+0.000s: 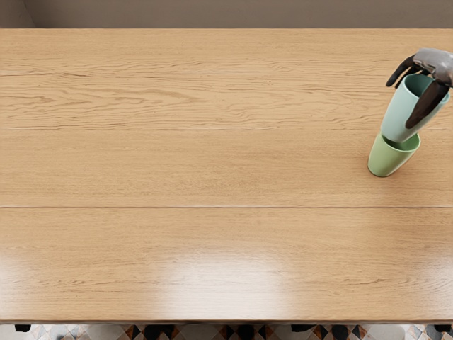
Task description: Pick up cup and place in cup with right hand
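At the upper right of the head view, my right hand (417,83) comes in from the right edge with its fingers around the rim and side of a light blue cup (400,111). This cup is held slightly tilted, its opening upward. Directly below stands a green cup (386,157) on the table, and the blue cup's base overlaps its opening. How deep the base sits inside, or whether the cups touch, I cannot tell.
The wooden table (198,170) fills most of the view. Its far edge runs along a grey-brown wall, and its front edge lies near the bottom, above a patterned tile floor.
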`<state>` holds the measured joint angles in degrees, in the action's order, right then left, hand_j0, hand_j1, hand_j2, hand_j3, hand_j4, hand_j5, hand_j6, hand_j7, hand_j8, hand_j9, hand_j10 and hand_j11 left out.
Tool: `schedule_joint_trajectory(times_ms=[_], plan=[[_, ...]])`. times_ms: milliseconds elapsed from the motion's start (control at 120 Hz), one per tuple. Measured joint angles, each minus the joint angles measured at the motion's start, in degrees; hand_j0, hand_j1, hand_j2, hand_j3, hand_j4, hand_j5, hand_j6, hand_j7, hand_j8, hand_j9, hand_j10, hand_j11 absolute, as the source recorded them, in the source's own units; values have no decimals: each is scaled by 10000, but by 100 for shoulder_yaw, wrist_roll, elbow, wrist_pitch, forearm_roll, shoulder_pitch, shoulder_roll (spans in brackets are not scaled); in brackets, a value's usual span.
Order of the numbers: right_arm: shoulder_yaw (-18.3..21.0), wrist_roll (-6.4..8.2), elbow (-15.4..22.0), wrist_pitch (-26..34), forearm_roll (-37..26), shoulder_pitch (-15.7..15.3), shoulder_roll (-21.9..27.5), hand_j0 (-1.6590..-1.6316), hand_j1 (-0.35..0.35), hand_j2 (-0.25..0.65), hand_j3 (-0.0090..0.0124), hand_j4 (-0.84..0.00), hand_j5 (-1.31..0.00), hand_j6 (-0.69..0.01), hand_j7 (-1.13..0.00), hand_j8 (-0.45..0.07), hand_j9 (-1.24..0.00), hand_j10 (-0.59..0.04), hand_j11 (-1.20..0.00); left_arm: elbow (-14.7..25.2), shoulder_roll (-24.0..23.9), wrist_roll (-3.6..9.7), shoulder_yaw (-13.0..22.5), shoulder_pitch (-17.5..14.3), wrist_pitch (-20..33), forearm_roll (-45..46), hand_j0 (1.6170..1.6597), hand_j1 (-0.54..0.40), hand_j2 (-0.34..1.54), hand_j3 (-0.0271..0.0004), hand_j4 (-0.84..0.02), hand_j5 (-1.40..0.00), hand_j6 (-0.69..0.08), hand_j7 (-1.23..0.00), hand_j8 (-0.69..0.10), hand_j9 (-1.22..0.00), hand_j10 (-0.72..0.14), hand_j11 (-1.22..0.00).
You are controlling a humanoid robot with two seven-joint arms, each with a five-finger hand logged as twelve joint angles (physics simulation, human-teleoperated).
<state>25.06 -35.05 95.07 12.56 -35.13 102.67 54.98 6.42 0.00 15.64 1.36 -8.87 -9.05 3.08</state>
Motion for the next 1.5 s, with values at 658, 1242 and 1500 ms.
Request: schedule_joint_trajectory(times_ms=[658,1242,1500], plan=[[40,0,-247,198,-189,-247,-30,-16512,868,1077,-5,-4926,-6754,-3615,-6608,-2312,-6778,-3064,-6884,0,0,0,4,-97,0,-1,16581,3491,-2,1,-4,1,-5,1,-4,2,-2,2],[11,2,-488,261,-237,-473,-262,-16515,763,918,-5,-4890,-6721,-3682,-6567,-2388,-6691,-3162,-6803,0,0,0,3,24,0,0,16581,3491,-2,1,-4,1,-5,1,-4,1,-3,2],[-8,2,-509,301,-232,-523,-274,-16522,740,886,-2,-4839,-6708,-3680,-6528,-2415,-6667,-3180,-6787,0,0,0,3,96,0,5,16581,3491,-1,1,-4,1,-5,1,-4,1,-3,2]])
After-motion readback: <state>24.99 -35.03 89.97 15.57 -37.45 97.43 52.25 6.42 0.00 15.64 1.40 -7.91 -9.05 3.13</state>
